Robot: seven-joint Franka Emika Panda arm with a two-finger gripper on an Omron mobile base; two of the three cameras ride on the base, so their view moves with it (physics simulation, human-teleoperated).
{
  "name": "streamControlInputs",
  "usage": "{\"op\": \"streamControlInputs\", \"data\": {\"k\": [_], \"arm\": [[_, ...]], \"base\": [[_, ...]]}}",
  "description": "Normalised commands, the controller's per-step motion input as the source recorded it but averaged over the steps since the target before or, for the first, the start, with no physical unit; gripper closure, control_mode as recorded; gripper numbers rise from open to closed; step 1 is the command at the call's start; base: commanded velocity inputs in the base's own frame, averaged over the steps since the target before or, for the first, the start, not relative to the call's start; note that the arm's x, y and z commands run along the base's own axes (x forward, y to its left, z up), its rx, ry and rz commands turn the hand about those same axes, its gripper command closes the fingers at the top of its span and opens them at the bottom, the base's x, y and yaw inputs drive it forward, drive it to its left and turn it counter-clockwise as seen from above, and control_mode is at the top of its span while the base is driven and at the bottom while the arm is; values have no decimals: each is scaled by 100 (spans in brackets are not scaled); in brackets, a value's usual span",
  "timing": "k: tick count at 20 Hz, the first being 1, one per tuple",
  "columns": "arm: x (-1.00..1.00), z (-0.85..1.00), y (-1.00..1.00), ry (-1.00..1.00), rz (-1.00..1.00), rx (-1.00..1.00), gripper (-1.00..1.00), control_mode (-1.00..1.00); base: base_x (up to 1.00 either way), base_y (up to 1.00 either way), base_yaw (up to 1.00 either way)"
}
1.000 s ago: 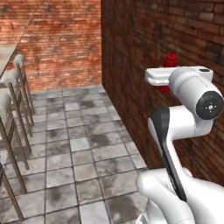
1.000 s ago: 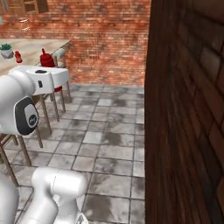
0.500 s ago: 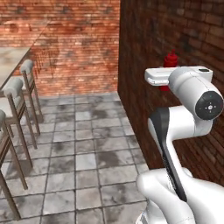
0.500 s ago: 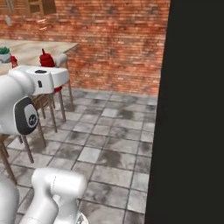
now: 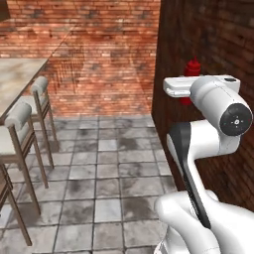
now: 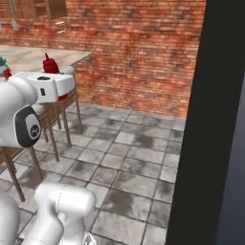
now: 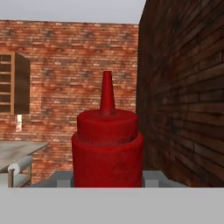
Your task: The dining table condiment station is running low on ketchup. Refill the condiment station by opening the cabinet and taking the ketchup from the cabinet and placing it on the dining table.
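The end effector (image 7: 108, 181) is clamped around the ketchup (image 7: 107, 151), holding the red bottle upright with its pointy nozzle up. In the hand view the bottle sits right in the middle, very close. In the left base view the ketchup (image 5: 192, 69) pokes up behind the white hand at about 1 o'clock, next to a dark brick wall (image 5: 213, 64). In the right base view its red top (image 6: 50, 63) shows at 10 o'clock, above the white hand. The dining table, a marble counter (image 5: 17, 79), is off at 9 o'clock in the left base view, with cushioned stools (image 5: 20, 124) beside it. The floor (image 5: 104, 183) has grey tiles.
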Motion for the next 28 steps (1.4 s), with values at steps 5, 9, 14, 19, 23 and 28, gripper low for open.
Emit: {"op": "streamControlInputs", "data": {"k": [5,9,14,19,23,28], "arm": [[0,0,0,0,0,0,100,100],[0,0,0,0,0,0,100,100],[0,0,0,0,0,0,100,100],[0,0,0,0,0,0,100,100],[0,0,0,0,0,0,100,100],[0,0,0,0,0,0,100,100]], "base": [[100,-4,23],[100,-14,38],[100,-15,60],[100,-12,64],[100,-30,55],[99,-50,54]]}}
